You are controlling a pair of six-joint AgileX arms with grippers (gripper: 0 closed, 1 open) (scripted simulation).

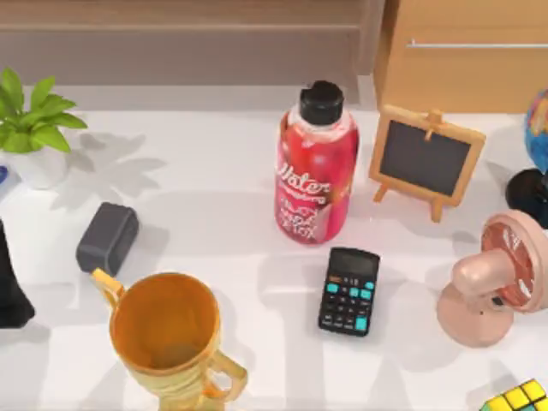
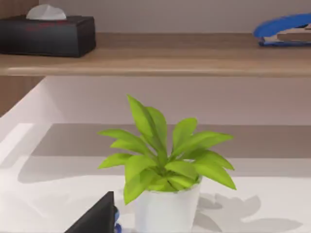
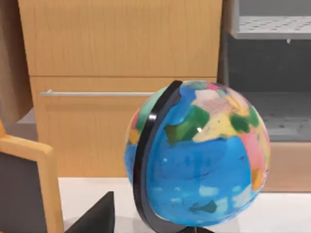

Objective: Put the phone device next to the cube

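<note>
- cube [image 1: 516, 398] sits way down in the table's near right corner, partly cut off by the frame edge
- black calculator [image 1: 349, 291] is mid-table, just in front of the red bottle [image 1: 315, 167]
- left arm [image 1: 10, 282] is parked at the left edge, can't tell how its fingers stand
- phone device: can't make it out anywhere

white table [image 1: 205, 205], calculator [image 1: 349, 291], cube [image 1: 516, 397], bottle [image 1: 315, 167]

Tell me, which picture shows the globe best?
The right wrist view: the globe appears whole and close, with its black arc. The top view catches just a blue sliver at the table's right edge; the left wrist view faces a plant.
</note>
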